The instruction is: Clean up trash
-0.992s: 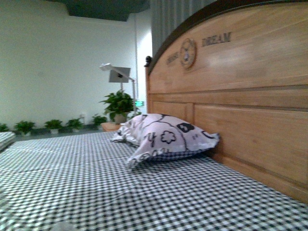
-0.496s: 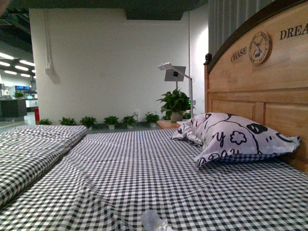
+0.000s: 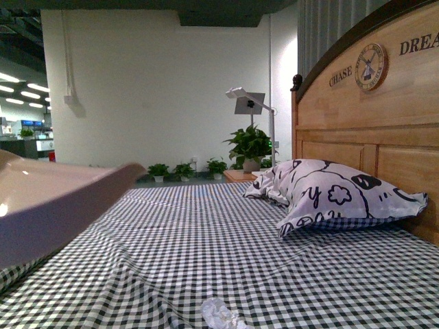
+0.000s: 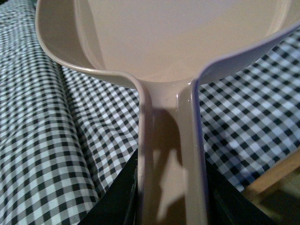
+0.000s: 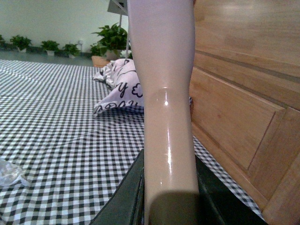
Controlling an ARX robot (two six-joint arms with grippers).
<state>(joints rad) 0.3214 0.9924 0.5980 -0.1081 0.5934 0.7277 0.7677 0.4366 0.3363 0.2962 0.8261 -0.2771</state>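
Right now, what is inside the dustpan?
The dustpan shows a bare interior; its front lip is cut off. The paper wad lies on the checked sheet.

1. Front view: even, fairly bright indoor light with a faint greenish cast; ceiling lights [image 3: 12, 86] glow at far left.
2. The dustpan [image 3: 55, 199], close to the lens, is blurred; the trash [image 3: 218, 314] at the bed's [image 3: 206, 247] near edge looks soft.
3. Left wrist view: the pan is pale and washed out, with a dark shadow down its stem; the bed's folds are dim.
4. Right wrist view: a glare streak runs along the handle [image 5: 168, 140]; its lower end is shadowed.
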